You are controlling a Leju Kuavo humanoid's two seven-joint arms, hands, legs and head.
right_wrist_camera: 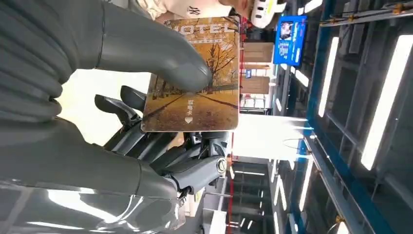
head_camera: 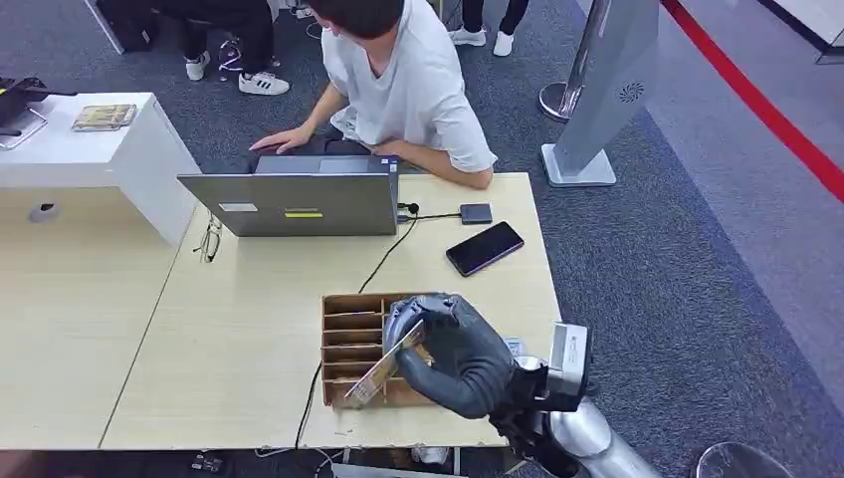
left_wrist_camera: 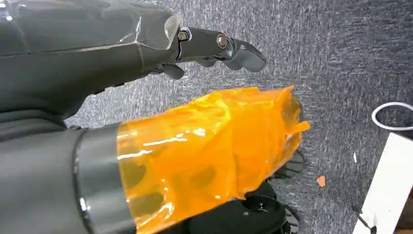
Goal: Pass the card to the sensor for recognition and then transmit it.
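Note:
My right hand holds a hotel key card tilted above the wooden slotted box near the table's front edge. In the right wrist view the thumb presses the card, printed with an autumn tree avenue, against the fingers behind it. A small dark square sensor lies on the table beyond the box, cabled to the laptop. My left hand hangs over grey carpet holding nothing, fingers stretched out, its thumb wrapped in orange film.
A person in a light shirt sits behind the laptop at the far edge. A dark phone lies between sensor and box, glasses left of the laptop. A white counter stands at the far left, a grey stand at the right.

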